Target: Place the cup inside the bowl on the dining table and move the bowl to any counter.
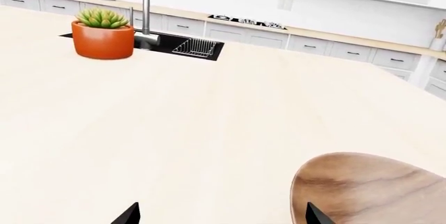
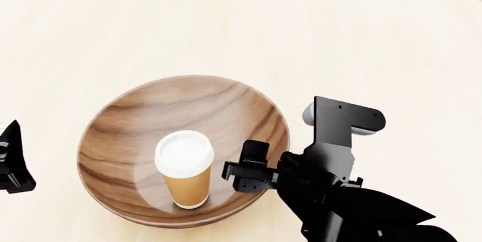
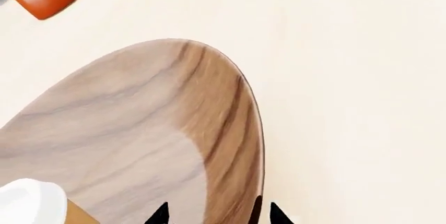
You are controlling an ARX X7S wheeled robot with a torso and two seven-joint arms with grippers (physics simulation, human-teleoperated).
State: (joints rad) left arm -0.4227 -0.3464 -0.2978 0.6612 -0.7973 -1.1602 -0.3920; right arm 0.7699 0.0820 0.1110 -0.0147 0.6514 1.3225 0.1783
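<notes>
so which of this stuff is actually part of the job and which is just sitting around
Part of the job:
cup, standing in the bowl
bowl
dining table
counter

Just sitting around:
potted succulent
sink
faucet

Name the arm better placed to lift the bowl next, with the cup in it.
Right. The right gripper is already at the bowl rim, its fingertips straddling the edge in the right wrist view. The left gripper sits off to the side, clear of the bowl. The cup stands inside.
</notes>
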